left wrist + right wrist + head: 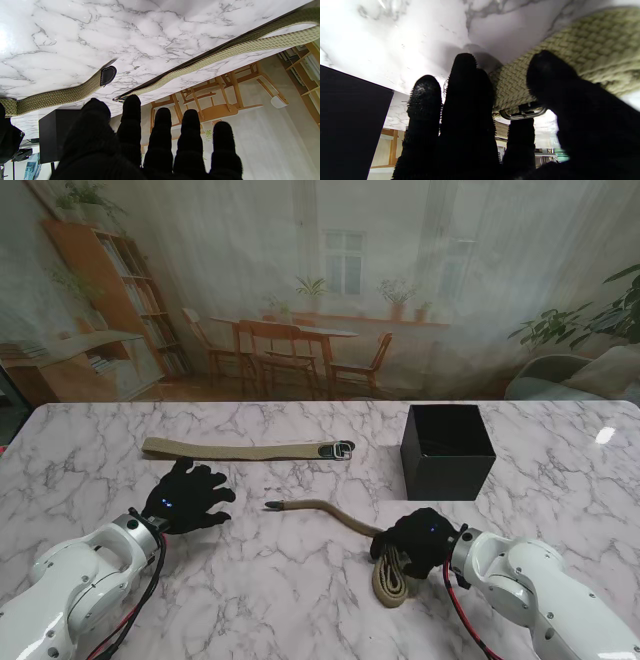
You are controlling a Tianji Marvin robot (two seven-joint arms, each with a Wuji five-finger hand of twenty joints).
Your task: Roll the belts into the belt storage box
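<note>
Marble table, right robot hand gripping belt

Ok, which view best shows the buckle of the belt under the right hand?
The right wrist view: the metal buckle sits close between the fingers. From the stand the right hand hides it; the left wrist view misses it.

Bright, even light with glare on the marble table; the right wrist view is blurred close up.

Box far right on table; one belt left of it, another belt nearer me.
</note>
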